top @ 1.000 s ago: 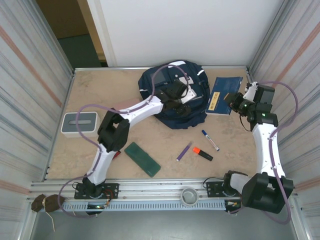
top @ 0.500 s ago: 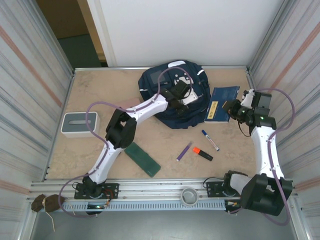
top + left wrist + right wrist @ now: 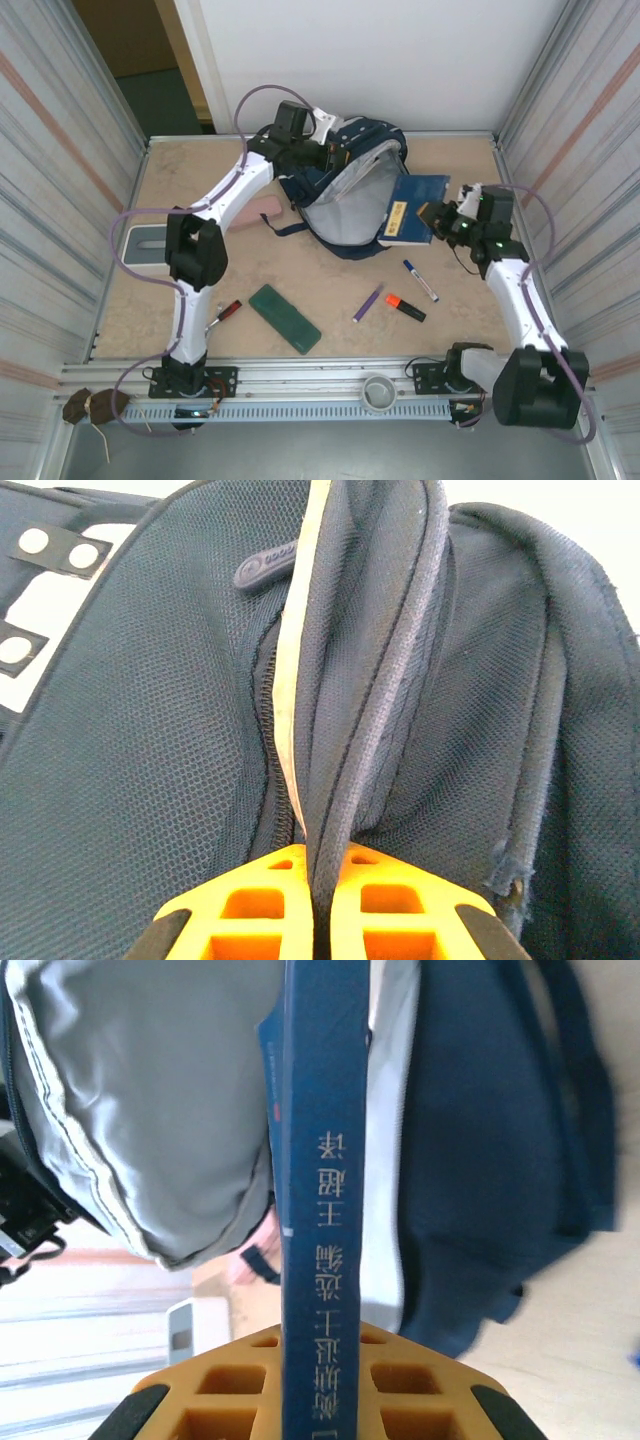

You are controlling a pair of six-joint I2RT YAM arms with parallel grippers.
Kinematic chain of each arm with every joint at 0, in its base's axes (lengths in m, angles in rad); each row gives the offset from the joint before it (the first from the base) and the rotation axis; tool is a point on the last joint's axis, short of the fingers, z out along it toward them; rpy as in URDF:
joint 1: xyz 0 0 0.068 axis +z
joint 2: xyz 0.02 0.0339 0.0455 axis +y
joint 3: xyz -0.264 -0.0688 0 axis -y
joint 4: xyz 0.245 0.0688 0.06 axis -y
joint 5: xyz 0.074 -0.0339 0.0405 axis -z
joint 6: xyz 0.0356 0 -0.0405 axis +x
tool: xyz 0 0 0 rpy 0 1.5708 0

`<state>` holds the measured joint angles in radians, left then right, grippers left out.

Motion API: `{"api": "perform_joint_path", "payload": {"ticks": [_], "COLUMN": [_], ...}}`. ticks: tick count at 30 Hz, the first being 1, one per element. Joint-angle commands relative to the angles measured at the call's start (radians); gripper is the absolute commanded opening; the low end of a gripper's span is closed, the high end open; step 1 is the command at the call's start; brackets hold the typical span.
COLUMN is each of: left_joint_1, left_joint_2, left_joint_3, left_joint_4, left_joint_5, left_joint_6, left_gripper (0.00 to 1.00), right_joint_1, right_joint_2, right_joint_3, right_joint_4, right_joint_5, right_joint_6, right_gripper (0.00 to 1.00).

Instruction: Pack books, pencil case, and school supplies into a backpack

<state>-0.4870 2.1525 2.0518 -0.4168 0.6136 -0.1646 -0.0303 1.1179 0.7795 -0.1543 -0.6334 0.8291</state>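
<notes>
Beige tabletop (image 3: 320,282), backpack (image 3: 150,730), blue book (image 3: 322,1160), Chinese characters on spine, yellow label (image 3: 397,216)

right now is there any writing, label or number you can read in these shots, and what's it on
book spine, clamped in the right gripper: a row of Chinese characters, turned sideways, too unclear to quote.
yellow label on the book's cover: too small to read.
zip pull on the backpack: raised marks, unreadable.
No other text readable.
</notes>
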Motion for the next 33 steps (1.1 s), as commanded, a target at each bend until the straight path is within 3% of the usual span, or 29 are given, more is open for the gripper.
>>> {"api": "perform_joint_path", "payload": {"ticks": [1, 5, 15, 20, 24, 27, 30, 33], "left_joint_1": [-0.005, 0.006, 0.019, 0.021, 0.021, 0.022, 0.024, 0.028], "left_joint_2": [-0.006, 0.010, 0.040, 0.081, 0.108, 0.116, 0.121, 0.131], "left_joint_3": [0.075, 0.083, 0.105, 0.159, 0.201, 0.208, 0.209, 0.209], "left_joint_4": [0.101, 0.115, 0.108, 0.108, 0.108, 0.120, 0.125, 0.125], "left_joint_5": [0.171, 0.218, 0.285, 0.307, 0.318, 0.326, 0.326, 0.315], "left_joint_6": [-0.102, -0.129, -0.120, -0.142, -0.159, -0.162, -0.165, -0.160], "left_gripper": [0.03, 0.03, 0.03, 0.04, 0.03, 0.03, 0.03, 0.03], "right_joint_1": [0.082, 0.158, 0.204, 0.263, 0.319, 0.331, 0.315, 0.289], "right_joint_2": [0.085, 0.216, 0.540, 0.728, 0.900, 0.993, 0.956, 0.846], "right_joint_3": [0.020, 0.063, 0.201, 0.313, 0.459, 0.591, 0.566, 0.453], "right_joint_4": [0.214, 0.301, 0.595, 0.729, 0.711, 0.609, 0.537, 0.518], "right_joint_5": [-0.003, 0.067, 0.114, 0.248, 0.368, 0.319, 0.287, 0.266], "right_joint_6": [0.117, 0.165, 0.307, 0.403, 0.393, 0.320, 0.228, 0.170], "right_gripper": [0.01, 0.00, 0.01, 0.03, 0.15, 0.39, 0.53, 0.59]}}
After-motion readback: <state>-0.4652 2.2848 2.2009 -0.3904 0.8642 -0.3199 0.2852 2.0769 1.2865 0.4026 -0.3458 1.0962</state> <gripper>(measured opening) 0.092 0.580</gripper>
